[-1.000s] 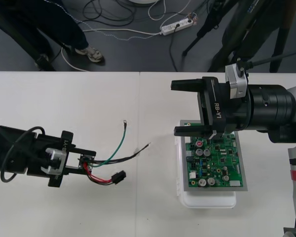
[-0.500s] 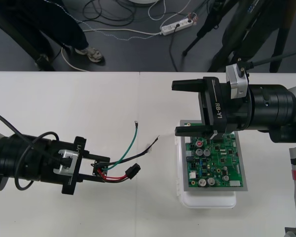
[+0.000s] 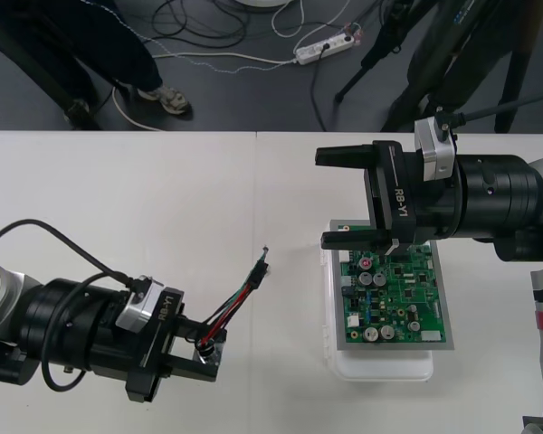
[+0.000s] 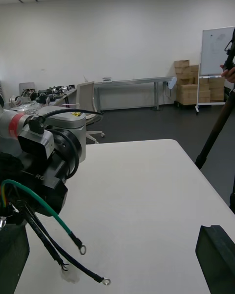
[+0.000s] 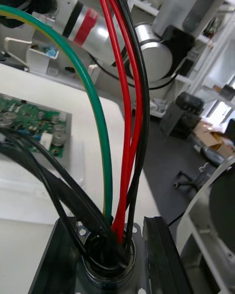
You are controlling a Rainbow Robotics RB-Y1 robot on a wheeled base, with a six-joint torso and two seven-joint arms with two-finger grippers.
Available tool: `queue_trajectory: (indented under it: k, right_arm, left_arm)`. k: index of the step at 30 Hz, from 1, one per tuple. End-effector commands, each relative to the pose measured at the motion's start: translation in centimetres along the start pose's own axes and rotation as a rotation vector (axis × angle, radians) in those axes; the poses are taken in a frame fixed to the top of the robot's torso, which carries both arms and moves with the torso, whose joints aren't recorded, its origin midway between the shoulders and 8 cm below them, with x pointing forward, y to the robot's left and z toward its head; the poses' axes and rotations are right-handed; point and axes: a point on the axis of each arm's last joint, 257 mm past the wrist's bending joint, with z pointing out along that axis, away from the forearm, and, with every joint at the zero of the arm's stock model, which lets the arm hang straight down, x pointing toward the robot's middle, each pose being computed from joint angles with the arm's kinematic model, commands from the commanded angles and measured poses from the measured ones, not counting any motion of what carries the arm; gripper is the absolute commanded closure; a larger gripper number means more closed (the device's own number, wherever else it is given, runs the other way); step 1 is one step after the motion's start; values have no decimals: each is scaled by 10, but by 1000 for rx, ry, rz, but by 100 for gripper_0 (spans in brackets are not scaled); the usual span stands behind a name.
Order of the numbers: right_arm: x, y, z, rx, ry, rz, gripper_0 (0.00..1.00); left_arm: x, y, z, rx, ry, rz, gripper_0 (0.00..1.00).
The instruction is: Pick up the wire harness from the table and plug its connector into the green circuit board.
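My left gripper is low at the table's near left, shut on the harness's round metal socket, whose flange sits between the two fingers. Red, green and black wires run from the socket up and right toward the green circuit board on its white base. In the right wrist view the wires hang from the left gripper, ring ends just above the table. My right gripper is open, hovering over the board's far left corner.
The table's far edge runs across the front view, with dark floor, cables and tripod legs beyond it. Bare tabletop lies between the two arms. In the left wrist view the board stands at the left edge, partly behind the black wires.
My left arm has moved right and toward the near edge, turning so the wires gather into one bundle aimed at the board. The black plug still shows at the bundle's end. The right arm is still.
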Motion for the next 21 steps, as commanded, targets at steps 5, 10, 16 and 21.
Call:
queue_trajectory:
  k: [5,10,16,21]
  right_arm:
    - [-9,-1,-3,-17,10,2,0]
    - [-11,-1,-3,-19,4,6,0]
    - [-11,0,-4,-20,3,9,0]
    - [-12,0,-3,-22,0,13,0]
  left_arm:
    - [-16,-44,29,126,-114,-106,100]
    - [-23,-55,41,171,-155,-142,100]
    - [-34,-70,51,237,-205,-188,100]
    - [-41,-80,57,282,-229,-227,100]
